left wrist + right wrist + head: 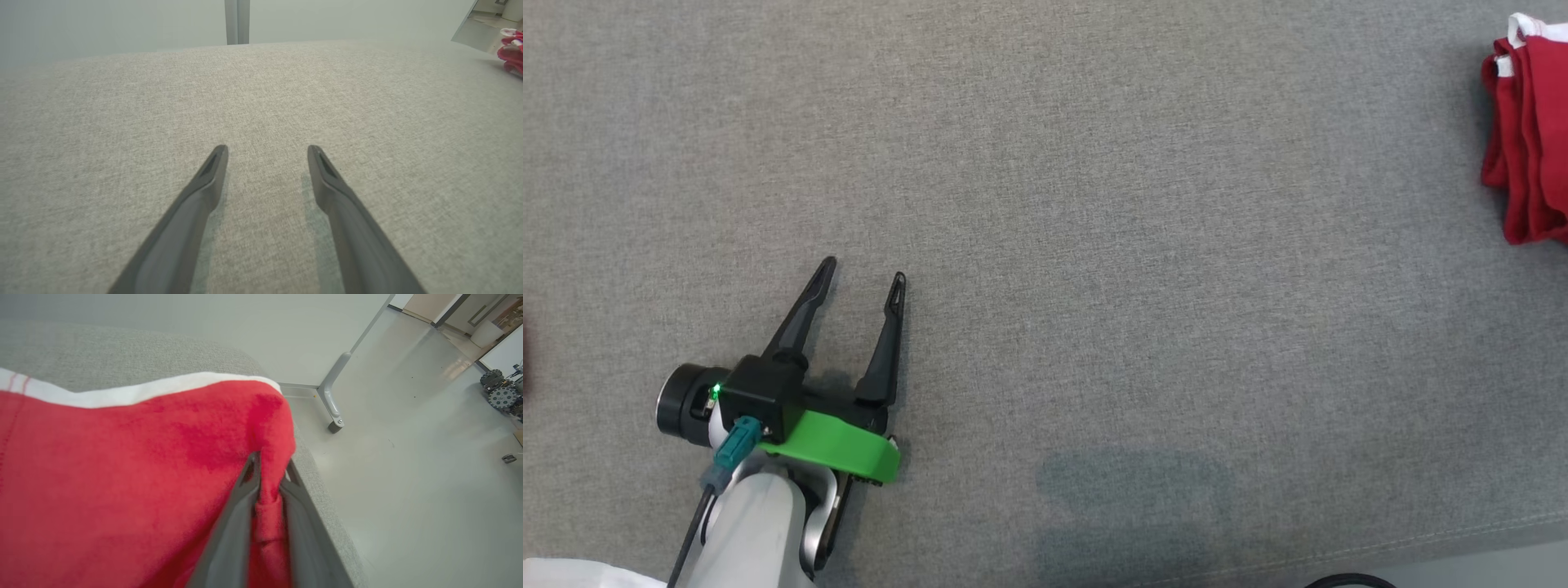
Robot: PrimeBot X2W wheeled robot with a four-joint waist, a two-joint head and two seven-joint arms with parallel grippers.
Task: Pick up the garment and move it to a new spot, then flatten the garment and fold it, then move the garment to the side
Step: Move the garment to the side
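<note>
Because the left gripper (863,269) sits low over the grey padded surface (1094,204) close to the robot, its two dark fingers spread wide with nothing between them, it can do nothing to steady the work farther out, and any trouble is the other arm's to cause. Across a broad bare stretch of that surface, well apart from the left gripper, the red garment (1531,139) lies as a layered bundle at the far right, cut off by the edge of the head view. There the right gripper (272,459) has its fingers drawn close together on a raised ridge of red cloth, a narrow pinch; how firm it is I cannot tell. The folding looks done and the garment looks set aside, so the risk lies in letting go. If the fingers part too little before the arm draws back, the soft cloth may catch on a fingertip, drag, and pull the folds open. The white trim (143,390) marks the bundle's far border, and the pinched corner lies just beside the rounded edge of the surface (322,506). A tug outward could tip that corner over the edge toward the pale floor (408,477) below, where a metal leg (333,396) stands.
</note>
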